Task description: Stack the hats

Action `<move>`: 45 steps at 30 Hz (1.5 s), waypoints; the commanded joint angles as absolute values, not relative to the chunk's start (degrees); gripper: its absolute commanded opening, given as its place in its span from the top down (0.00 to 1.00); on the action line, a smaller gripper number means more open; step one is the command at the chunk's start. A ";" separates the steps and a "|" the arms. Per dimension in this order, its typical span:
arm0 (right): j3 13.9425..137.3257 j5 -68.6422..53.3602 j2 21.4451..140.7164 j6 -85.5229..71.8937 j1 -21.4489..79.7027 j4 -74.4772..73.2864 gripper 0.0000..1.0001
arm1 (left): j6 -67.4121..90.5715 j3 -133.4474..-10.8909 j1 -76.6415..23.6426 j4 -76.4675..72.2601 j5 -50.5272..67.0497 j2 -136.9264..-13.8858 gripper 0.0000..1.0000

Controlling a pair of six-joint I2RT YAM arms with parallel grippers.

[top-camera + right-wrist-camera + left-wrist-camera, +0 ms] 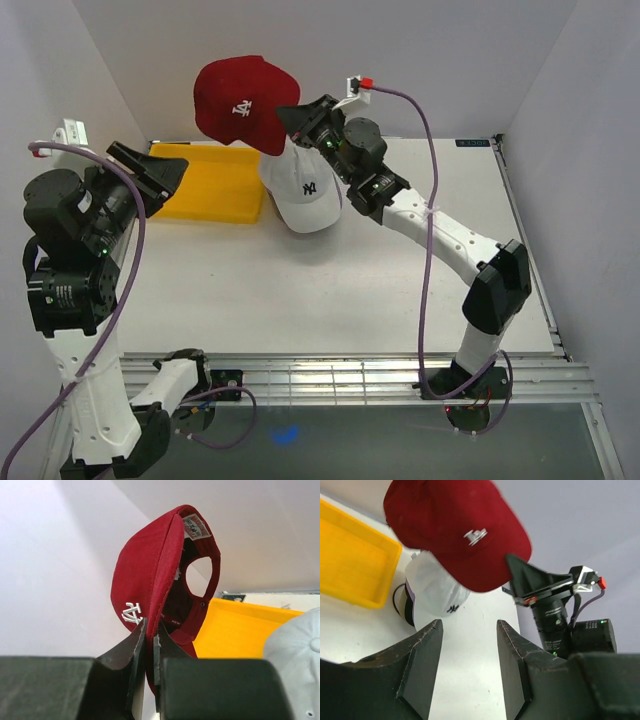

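Left arm (75, 230), nearest me: left jaws released, parted partway, nothing between them. They hang above the surface (300, 290) and point toward the stack. No part in the grasp at present.

Right arm (450, 235), reaching up and back: right jaws clenched on the brim of the red cap (240, 95). The cap is held in the air, crown tilted to the left, above and a little behind the stack, and not touching it.

Stack, mid-surface: white cap (305, 195) on top, brim toward me. From the left wrist view a strip of a lavender cap (409, 597) shows under its edge, with a dark rim below that. Whether that rim is another cap I cannot tell. The number of caps underneath is hidden.

Progress, as I judge it: stack is built up to the white cap. The red cap is the last one in sight and remains to be lowered on and let go.

Yellow tray (215, 190) at the far left, just beside the stack.

Writing:
- White cap: dark "NY" on the front.
- Red cap: white embroidered monogram of interlocked letters, which I cannot read with certainty.
- Red cap, inside: a red and white tag at the crown, print too small to read.
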State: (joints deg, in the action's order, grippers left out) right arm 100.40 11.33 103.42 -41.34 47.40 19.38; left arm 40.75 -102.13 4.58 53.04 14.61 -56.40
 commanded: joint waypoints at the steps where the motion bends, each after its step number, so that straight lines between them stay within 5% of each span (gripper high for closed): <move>1: 94.07 16.34 97.04 -58.77 44.57 34.33 0.92 | 41.92 -98.80 1.86 54.93 14.15 -53.80 0.43; 8: 68.43 29.60 87.12 -81.51 41.66 46.63 0.92 | 41.31 -100.18 -4.03 59.22 12.57 -52.99 0.43; 45: 50.89 39.99 91.14 -97.03 46.41 55.90 0.92 | 40.78 -98.61 -8.17 59.94 13.18 -52.65 0.43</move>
State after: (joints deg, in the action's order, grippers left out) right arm 51.59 37.01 91.15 -94.65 45.87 50.02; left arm 41.39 -99.02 -7.70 59.81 13.52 -53.15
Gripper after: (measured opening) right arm 0.100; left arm 0.572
